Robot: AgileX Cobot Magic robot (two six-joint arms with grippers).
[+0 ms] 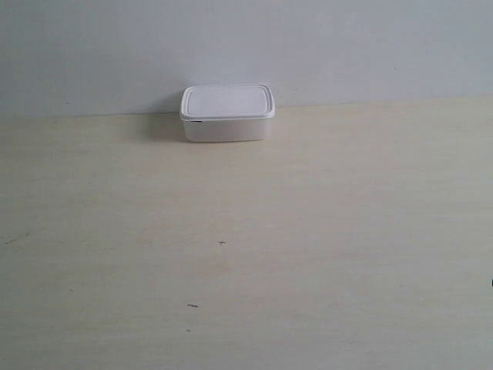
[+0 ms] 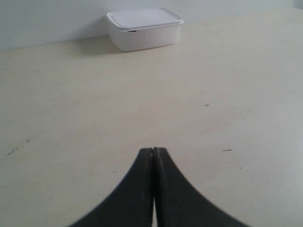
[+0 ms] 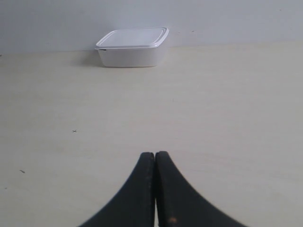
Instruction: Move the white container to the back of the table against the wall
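The white container (image 1: 227, 112) stands with its lid on at the back of the beige table (image 1: 246, 254), close against the grey-white wall (image 1: 246, 46). Both wrist views show it far ahead: the white container (image 2: 144, 28) in the left one, the white container (image 3: 133, 47) in the right one. My left gripper (image 2: 153, 150) is shut with nothing in it, well above bare tabletop. My right gripper (image 3: 155, 154) is likewise shut and empty, well short of the box. Neither arm appears in the exterior view.
A few tiny dark specks (image 1: 222, 243) mark the wood-grain tabletop. The box casts a soft shadow (image 1: 158, 127) on the table to one side. Nothing else stands on the table.
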